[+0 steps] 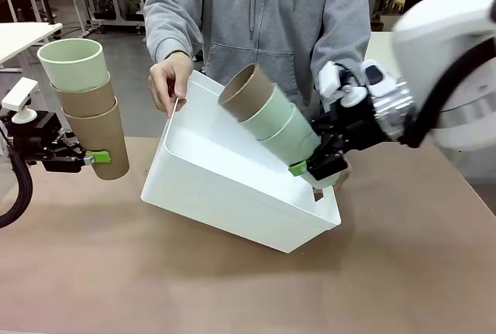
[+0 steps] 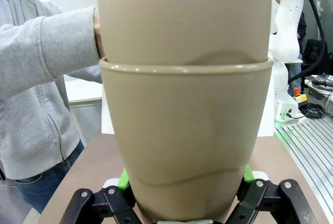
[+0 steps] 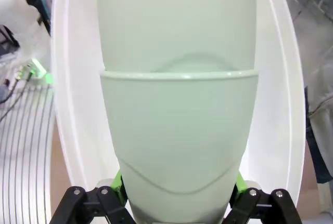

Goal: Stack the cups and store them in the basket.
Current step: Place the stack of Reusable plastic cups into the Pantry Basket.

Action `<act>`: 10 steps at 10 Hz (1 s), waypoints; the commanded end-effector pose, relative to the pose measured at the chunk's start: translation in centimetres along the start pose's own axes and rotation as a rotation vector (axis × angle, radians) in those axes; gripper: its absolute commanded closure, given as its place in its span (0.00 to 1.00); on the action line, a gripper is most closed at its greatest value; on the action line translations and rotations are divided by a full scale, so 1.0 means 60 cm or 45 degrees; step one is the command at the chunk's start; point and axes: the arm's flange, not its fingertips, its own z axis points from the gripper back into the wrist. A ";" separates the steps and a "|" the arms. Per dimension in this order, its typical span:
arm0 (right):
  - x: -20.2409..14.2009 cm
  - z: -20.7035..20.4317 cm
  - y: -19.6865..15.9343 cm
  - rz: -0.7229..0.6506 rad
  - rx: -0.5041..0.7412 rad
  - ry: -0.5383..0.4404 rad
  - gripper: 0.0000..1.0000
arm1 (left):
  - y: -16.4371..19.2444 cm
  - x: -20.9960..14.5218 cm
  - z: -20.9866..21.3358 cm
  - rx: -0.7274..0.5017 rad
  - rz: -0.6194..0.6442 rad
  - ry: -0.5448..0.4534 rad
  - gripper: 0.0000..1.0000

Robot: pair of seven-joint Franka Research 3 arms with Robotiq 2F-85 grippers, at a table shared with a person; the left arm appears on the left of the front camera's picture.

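My left gripper (image 1: 91, 159) is shut on the bottom tan cup (image 1: 101, 144) of a near-upright stack held above the table at the left: two tan cups with a mint green cup (image 1: 74, 64) on top. The left wrist view has that tan cup (image 2: 184, 146) between my fingers. My right gripper (image 1: 314, 167) is shut on the bottom mint cup (image 1: 298, 139) of a tilted stack, two mint cups with a tan cup (image 1: 246, 92) at the upper end, lying over the white basket (image 1: 225, 191). The right wrist view has the mint cup (image 3: 179, 135) over the basket's inside (image 3: 70, 94).
A person in a grey hoodie stands at the far side. One hand (image 1: 169, 78) grips the basket's far left rim and tips the basket toward me. Brown table (image 1: 101, 272) lies open in front and at the left.
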 end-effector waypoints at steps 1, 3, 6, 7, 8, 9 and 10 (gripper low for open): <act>0.031 -0.043 -0.027 -0.029 -0.017 0.128 0.16 | -0.001 0.009 0.000 -0.003 -0.013 -0.006 0.16; 0.039 -0.097 -0.025 -0.006 -0.015 0.231 0.16 | -0.001 0.009 0.000 -0.003 -0.013 -0.006 0.16; 0.036 -0.151 -0.007 0.007 0.007 0.308 0.16 | -0.001 0.009 0.000 -0.003 -0.013 -0.006 0.16; 0.033 -0.167 -0.002 0.013 0.014 0.316 0.16 | -0.001 0.009 0.000 -0.003 -0.013 -0.006 0.16; 0.027 -0.187 0.001 0.013 0.029 0.299 0.16 | -0.001 0.009 0.000 -0.003 -0.013 -0.006 0.16; 0.021 -0.198 0.004 0.010 0.036 0.297 0.16 | -0.001 0.009 0.000 -0.003 -0.013 -0.006 0.16; 0.012 -0.205 0.007 0.002 0.050 0.295 0.16 | -0.001 0.009 0.000 -0.003 -0.013 -0.006 0.16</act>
